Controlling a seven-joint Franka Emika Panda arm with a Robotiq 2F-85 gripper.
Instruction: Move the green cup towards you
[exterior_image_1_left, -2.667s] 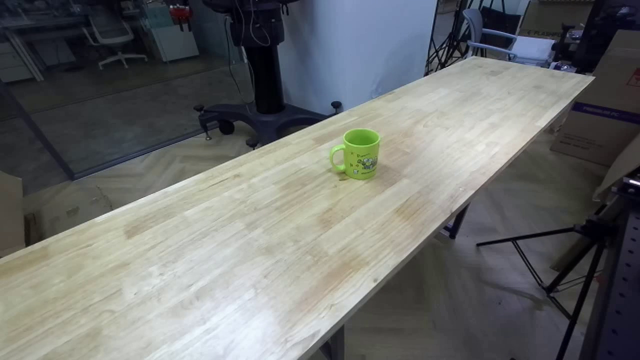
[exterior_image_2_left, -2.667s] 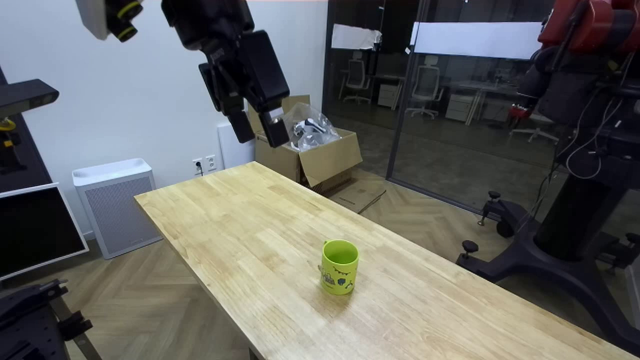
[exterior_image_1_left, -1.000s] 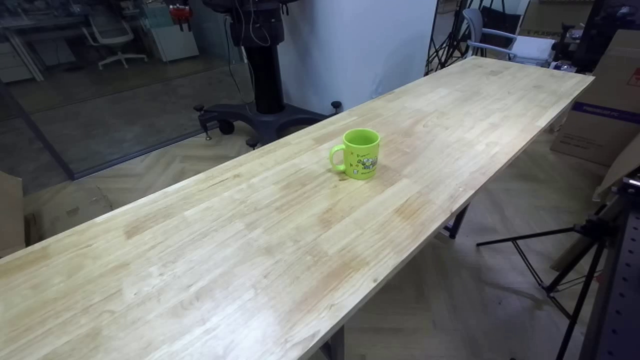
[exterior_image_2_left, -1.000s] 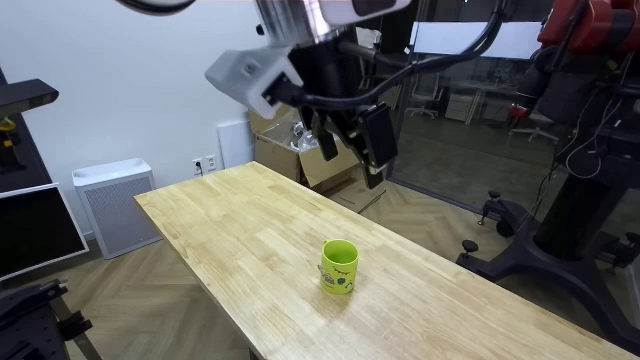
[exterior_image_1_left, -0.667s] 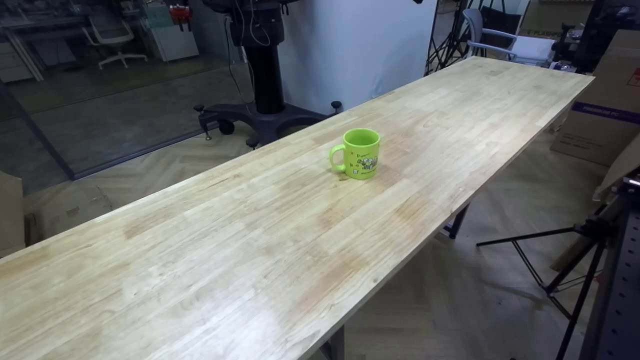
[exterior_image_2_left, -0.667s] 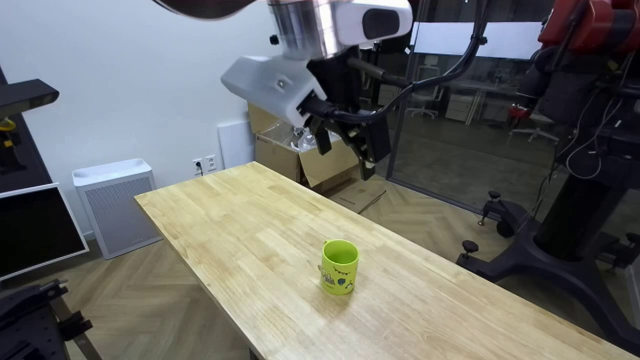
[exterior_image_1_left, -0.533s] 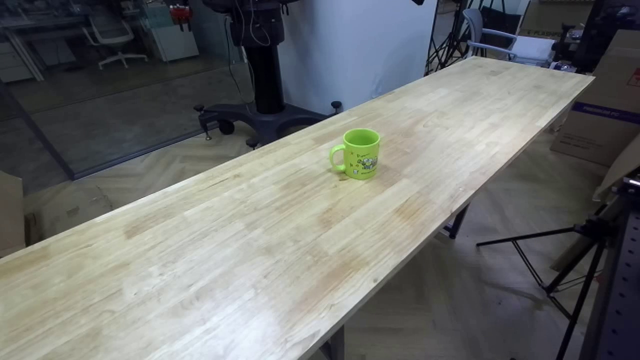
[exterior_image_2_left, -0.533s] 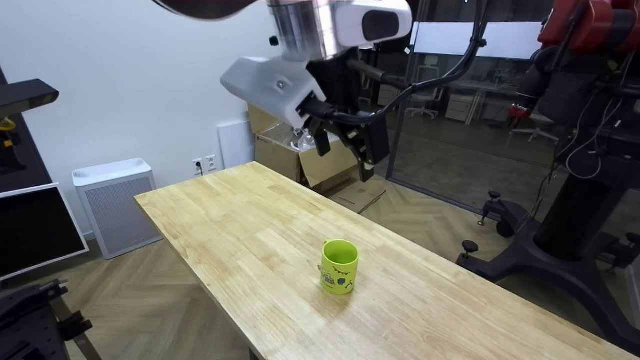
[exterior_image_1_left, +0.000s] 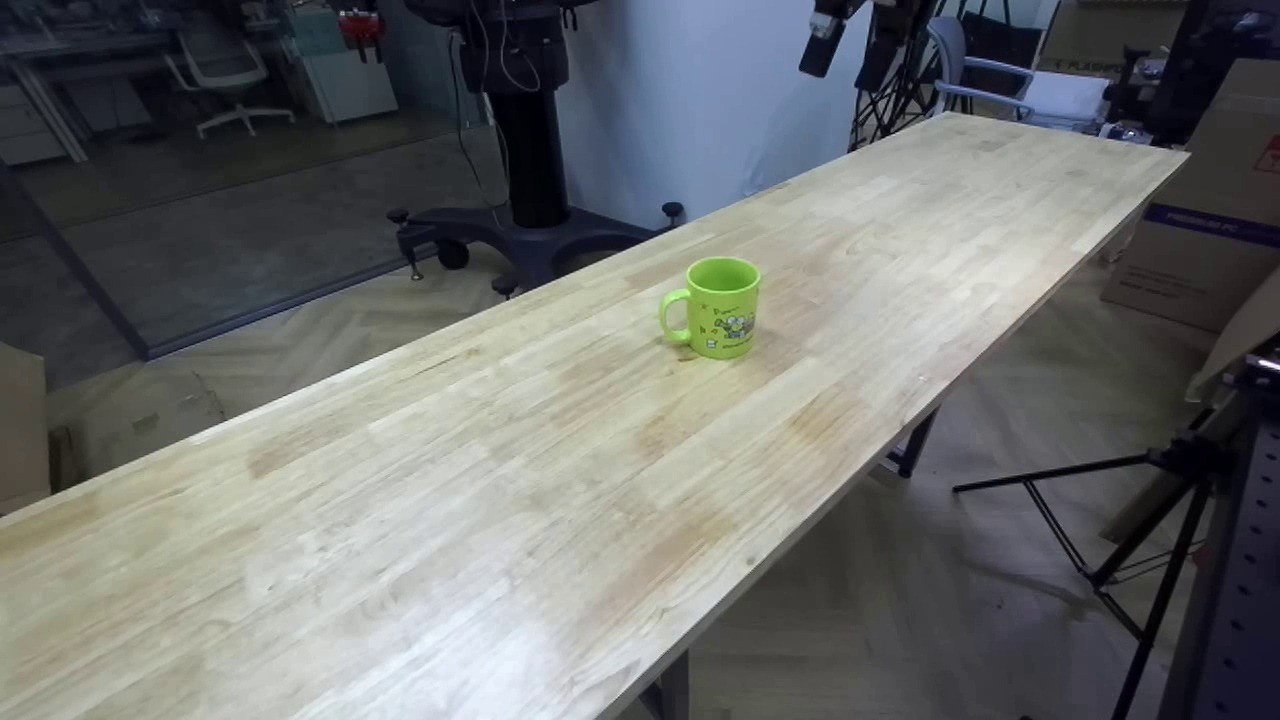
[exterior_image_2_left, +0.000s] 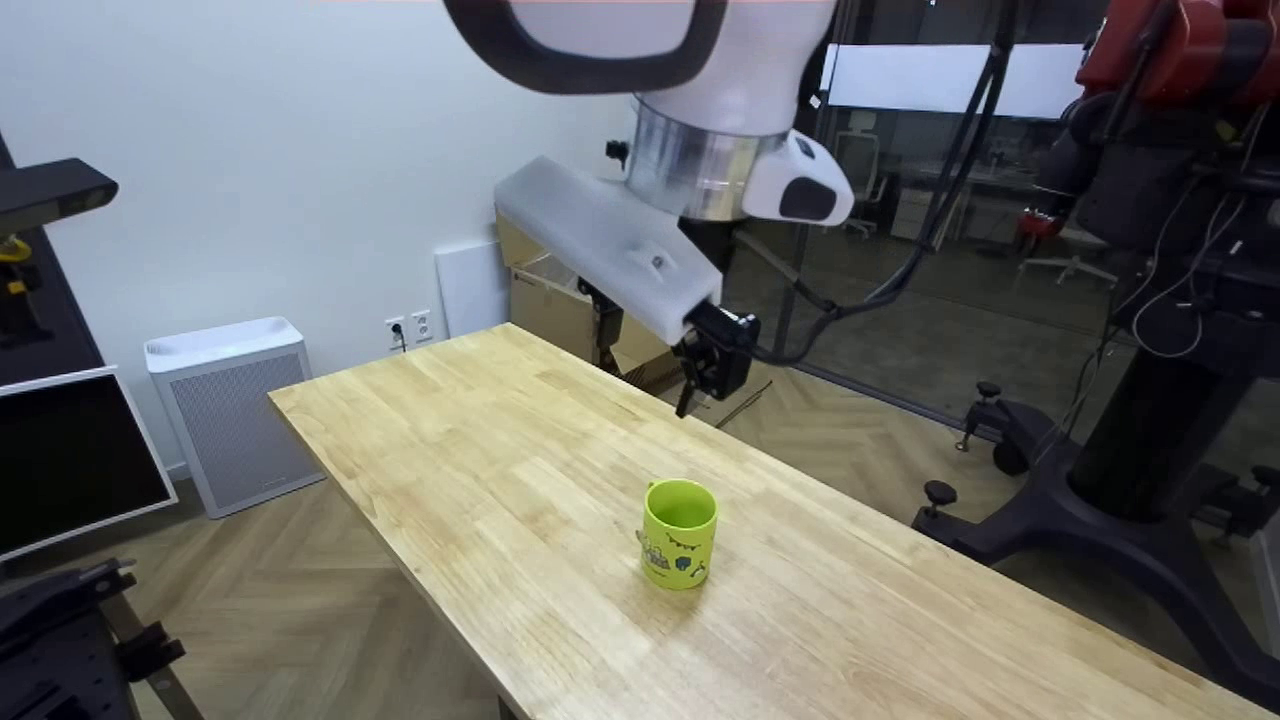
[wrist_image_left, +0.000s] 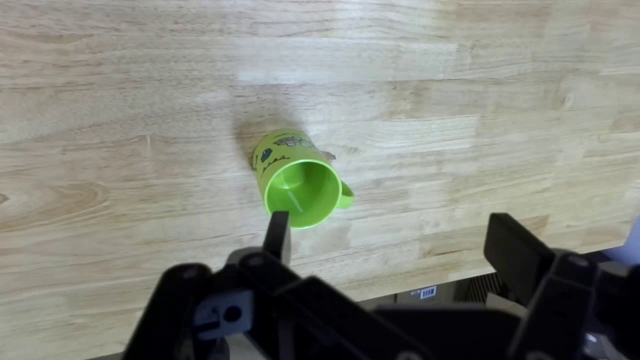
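The cup (exterior_image_1_left: 720, 312) is standing upright on the tabletop (exterior_image_1_left: 500, 520) in both exterior views, resting in from the two long edges. In an exterior view its handle (exterior_image_1_left: 670, 320) is pointing left and a print (exterior_image_1_left: 737, 326) is showing on its side; in the wrist view the handle is pointing right and the green inside is showing.

The tool (wrist_image_left: 390, 232) is standing wide: its two fingers (wrist_image_left: 517, 256) are sitting well apart, with the tabletop showing between their tips. In the wrist view the tip of one finger is overlapping the cup's rim, while in both exterior views the tool is hanging in the air, apart from the cup. The white arm (exterior_image_2_left: 690, 170) is filling the upper middle of an exterior view, above the tool.

Beyond the tabletop, a box (exterior_image_2_left: 548, 315) is sitting partly hidden behind the tool, and a black stand (exterior_image_1_left: 537, 160) is rising near a long edge. A tripod (exterior_image_1_left: 1190, 455) is standing to the right in an exterior view.
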